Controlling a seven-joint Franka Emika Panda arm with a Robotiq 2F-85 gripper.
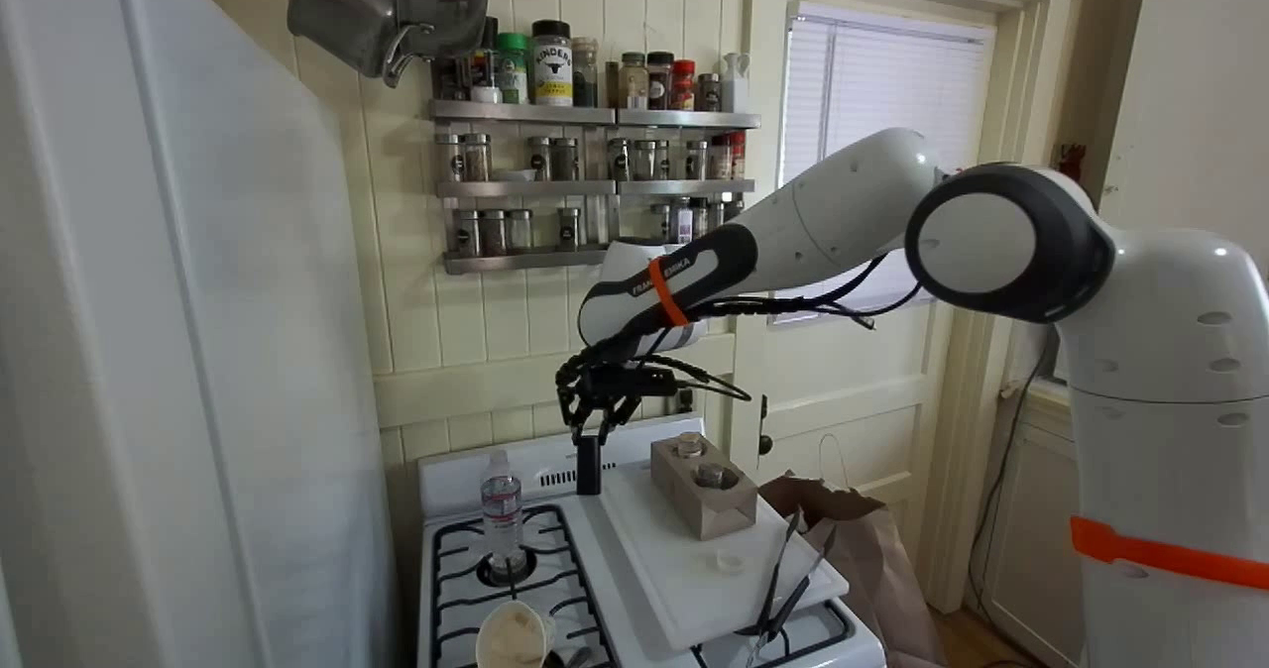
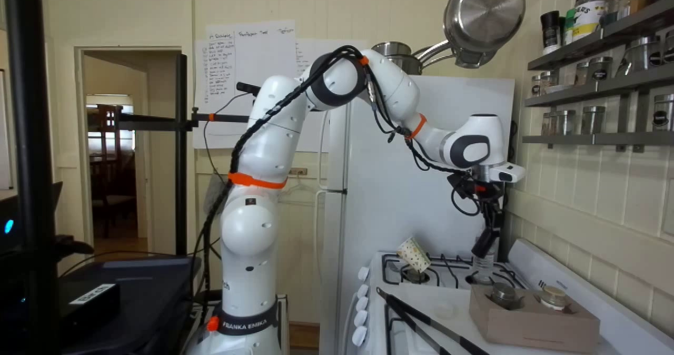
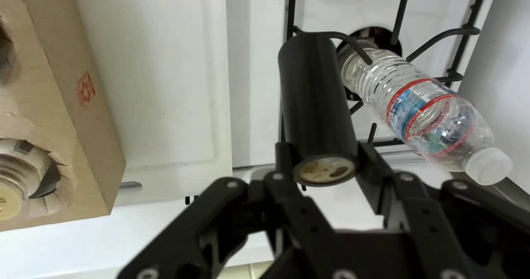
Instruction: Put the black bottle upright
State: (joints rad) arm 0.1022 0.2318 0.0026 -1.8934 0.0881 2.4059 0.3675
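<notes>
Black and cylindrical, the bottle [image 3: 316, 92] hangs over the white gas stove [image 1: 612, 569], one end pinched in the black two-fingered gripper [image 3: 325, 161]. Its long axis runs downward from the grip; in an exterior view the bottle [image 2: 485, 242] leans, so placing probably wants that tilt corrected.

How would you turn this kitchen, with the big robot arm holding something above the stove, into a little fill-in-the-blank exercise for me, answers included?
The bottle held by the gripper is coloured ____.
The clear water bottle has a ____ cap.
The cardboard box holds ____ jars.
The KINDERS jar stands on the ____ shelf, not the middle or bottom one.

Missing words: black; white; two; top.
</notes>
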